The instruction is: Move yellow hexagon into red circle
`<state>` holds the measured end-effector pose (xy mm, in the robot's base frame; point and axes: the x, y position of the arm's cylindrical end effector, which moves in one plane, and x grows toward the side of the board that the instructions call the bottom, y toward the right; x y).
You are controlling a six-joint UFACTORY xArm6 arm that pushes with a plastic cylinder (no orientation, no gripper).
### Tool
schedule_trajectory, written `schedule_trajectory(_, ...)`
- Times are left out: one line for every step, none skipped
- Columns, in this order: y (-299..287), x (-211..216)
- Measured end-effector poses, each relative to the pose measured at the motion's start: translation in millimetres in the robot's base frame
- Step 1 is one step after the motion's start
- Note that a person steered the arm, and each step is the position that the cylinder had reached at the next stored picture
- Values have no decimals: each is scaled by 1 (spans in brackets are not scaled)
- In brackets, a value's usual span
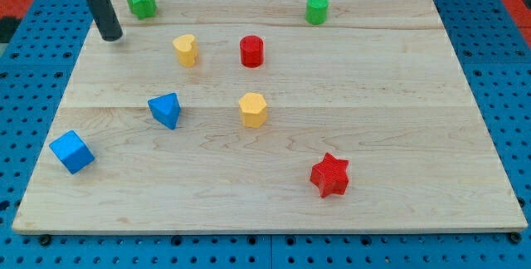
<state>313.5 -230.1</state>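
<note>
The yellow hexagon (253, 110) stands near the middle of the wooden board. The red circle (251, 51), a short red cylinder, stands straight above it toward the view's top, with a clear gap between them. My tip (110, 36) rests on the board at the view's upper left, far to the left of both blocks and just below-left of the green star (142, 2).
A yellow heart-like block (185, 50) sits left of the red circle. A blue triangular block (166, 110) sits left of the hexagon. A blue cube (71, 152) is at lower left, a red star (330, 175) at lower right, a green cylinder (316, 9) at top right.
</note>
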Motion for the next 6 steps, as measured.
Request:
schedule_trajectory(41, 50)
schedule_trajectory(89, 74)
schedule_trajectory(106, 76)
schedule_trajectory(139, 83)
schedule_trajectory(166, 121)
schedule_trajectory(152, 174)
